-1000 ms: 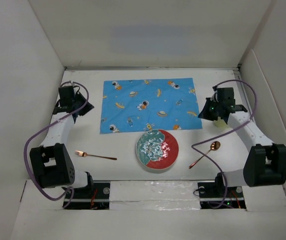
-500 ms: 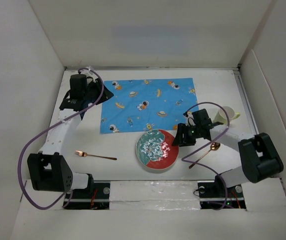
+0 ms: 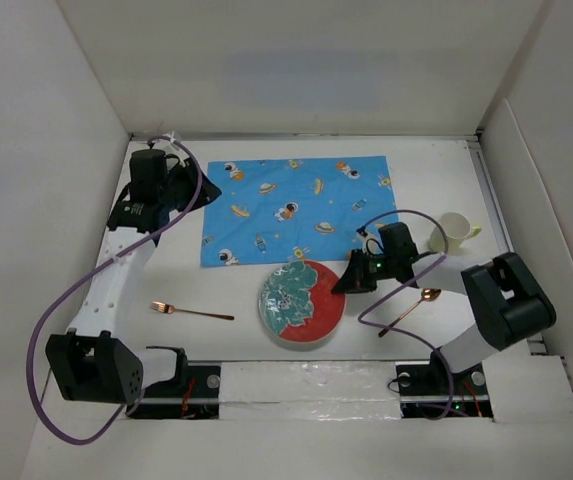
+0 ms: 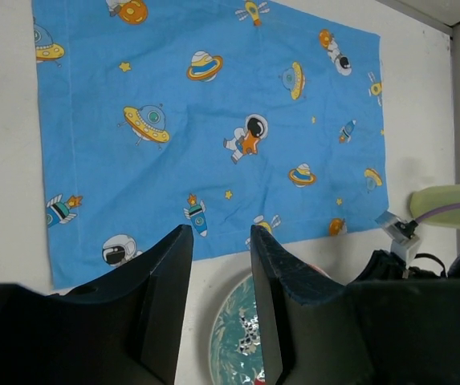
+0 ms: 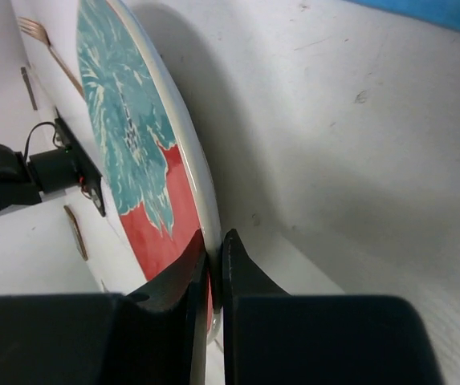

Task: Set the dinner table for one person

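Observation:
The round red and teal plate (image 3: 301, 305) lies on the white dinner table (image 3: 426, 175) just in front of the blue space-print placemat (image 3: 301, 208). My right gripper (image 3: 349, 281) is shut on the plate's right rim; in the right wrist view its jaws (image 5: 213, 255) pinch the white rim of the plate (image 5: 125, 136). My left gripper (image 3: 204, 186) is open and empty, hovering over the placemat's left edge. In the left wrist view its fingers (image 4: 220, 241) frame the placemat (image 4: 213, 120) and the plate's far edge (image 4: 234, 337).
A copper fork (image 3: 191, 312) lies on the table left of the plate. A copper spoon (image 3: 412, 307) lies to its right. A pale green cup (image 3: 453, 230) stands right of the placemat; it also shows in the left wrist view (image 4: 446, 204). White walls enclose the table.
My right gripper moved left from beside the cup to the plate and shut on its right rim. The plate shifted slightly left. My left arm swung towards the placemat's left edge.

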`<state>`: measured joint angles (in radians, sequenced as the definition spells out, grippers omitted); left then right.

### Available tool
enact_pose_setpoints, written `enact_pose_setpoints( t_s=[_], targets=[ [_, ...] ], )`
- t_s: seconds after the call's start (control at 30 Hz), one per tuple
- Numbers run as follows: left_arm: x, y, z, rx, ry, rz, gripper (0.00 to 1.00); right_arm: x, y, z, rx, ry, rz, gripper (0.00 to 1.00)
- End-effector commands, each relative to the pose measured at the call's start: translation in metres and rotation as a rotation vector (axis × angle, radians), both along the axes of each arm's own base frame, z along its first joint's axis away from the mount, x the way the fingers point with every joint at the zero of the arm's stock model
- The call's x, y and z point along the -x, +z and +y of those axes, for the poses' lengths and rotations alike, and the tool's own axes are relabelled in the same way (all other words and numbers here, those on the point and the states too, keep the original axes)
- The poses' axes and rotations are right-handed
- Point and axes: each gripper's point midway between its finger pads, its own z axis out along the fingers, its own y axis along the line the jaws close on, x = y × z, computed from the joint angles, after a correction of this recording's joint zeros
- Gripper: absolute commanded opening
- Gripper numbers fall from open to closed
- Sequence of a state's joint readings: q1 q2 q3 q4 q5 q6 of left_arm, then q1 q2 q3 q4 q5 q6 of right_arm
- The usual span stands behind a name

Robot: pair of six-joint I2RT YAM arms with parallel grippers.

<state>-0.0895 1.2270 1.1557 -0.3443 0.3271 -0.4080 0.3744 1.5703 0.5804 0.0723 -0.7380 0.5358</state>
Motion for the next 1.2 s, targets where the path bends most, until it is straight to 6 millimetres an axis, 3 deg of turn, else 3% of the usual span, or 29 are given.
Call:
enact_pose_setpoints(
  t_s=[0.0, 0.13, 0.17, 0.23, 0.27, 0.3, 0.33, 0.37, 0.43, 0.47, 0.5, 0.57, 0.6, 0.63, 0.77, 0.87, 0.9, 1.1, 1.13, 1.17],
  targets=[
    [-0.001, 0.038, 0.006, -0.020, 0.015, -0.092, 0.32, -0.001, 0.020, -0.008, 0.057, -0.003, -0.080, 0.00],
    [-0.003, 0.044, 0.005, -0.013, 0.013, -0.099, 0.33, -0.025, 0.102, 0.007, -0.037, 0.013, -0.207, 0.00],
    [-0.004, 0.046, 0.006, -0.016, 0.016, -0.106, 0.33, -0.045, 0.136, 0.010, -0.066, -0.008, -0.276, 0.00],
    [-0.007, 0.045, 0.006, -0.019, 0.020, -0.104, 0.33, -0.068, 0.156, 0.013, -0.099, -0.046, -0.293, 0.00],
    [-0.008, 0.044, 0.009, -0.031, 0.033, -0.098, 0.33, -0.087, 0.181, 0.018, -0.119, -0.061, -0.351, 0.00],
    [-0.009, 0.042, 0.010, -0.036, 0.035, -0.091, 0.33, -0.106, 0.188, 0.015, -0.102, -0.112, -0.371, 0.00],
    [-0.010, 0.045, 0.011, -0.043, 0.038, -0.099, 0.33, -0.124, 0.180, 0.016, -0.084, -0.137, -0.353, 0.00],
    [-0.011, 0.046, 0.013, -0.056, 0.041, -0.101, 0.33, -0.143, 0.199, 0.021, -0.105, -0.153, -0.407, 0.00],
    [-0.013, 0.045, 0.013, -0.063, 0.036, -0.093, 0.33, -0.168, 0.204, 0.023, -0.147, -0.186, -0.381, 0.00],
    [-0.013, 0.045, 0.012, -0.060, 0.034, -0.092, 0.33, -0.188, 0.196, 0.025, -0.163, -0.201, -0.375, 0.00],
    [-0.014, 0.044, 0.010, -0.052, 0.026, -0.089, 0.33, -0.202, 0.210, 0.029, -0.190, -0.225, -0.391, 0.00],
    [-0.015, 0.042, 0.008, -0.040, 0.019, -0.090, 0.33, -0.222, 0.209, 0.030, -0.195, -0.249, -0.382, 0.00],
    [-0.014, 0.042, 0.007, -0.034, 0.016, -0.091, 0.33, -0.233, 0.197, 0.033, -0.188, -0.270, -0.348, 0.00],
    [-0.014, 0.041, 0.007, -0.036, 0.017, -0.092, 0.33, -0.251, 0.204, 0.032, -0.209, -0.295, -0.351, 0.00],
    [-0.013, 0.037, 0.009, -0.044, 0.020, -0.091, 0.33, -0.272, 0.200, 0.034, -0.253, -0.334, -0.337, 0.00],
    [-0.012, 0.031, 0.009, -0.043, 0.021, -0.081, 0.33, -0.286, 0.176, 0.031, -0.240, -0.371, -0.285, 0.00],
    [-0.012, 0.031, 0.009, -0.043, 0.021, -0.081, 0.33, -0.286, 0.176, 0.031, -0.241, -0.376, -0.280, 0.00],
    [-0.011, 0.021, 0.010, -0.048, 0.028, -0.061, 0.33, -0.278, 0.115, 0.023, -0.146, -0.407, -0.174, 0.00],
    [-0.011, 0.020, 0.010, -0.047, 0.029, -0.059, 0.33, -0.275, 0.108, 0.021, -0.129, -0.412, -0.163, 0.03],
    [-0.011, 0.018, 0.011, -0.049, 0.032, -0.056, 0.33, -0.271, 0.103, 0.018, -0.111, -0.414, -0.153, 0.14]
  ],
)
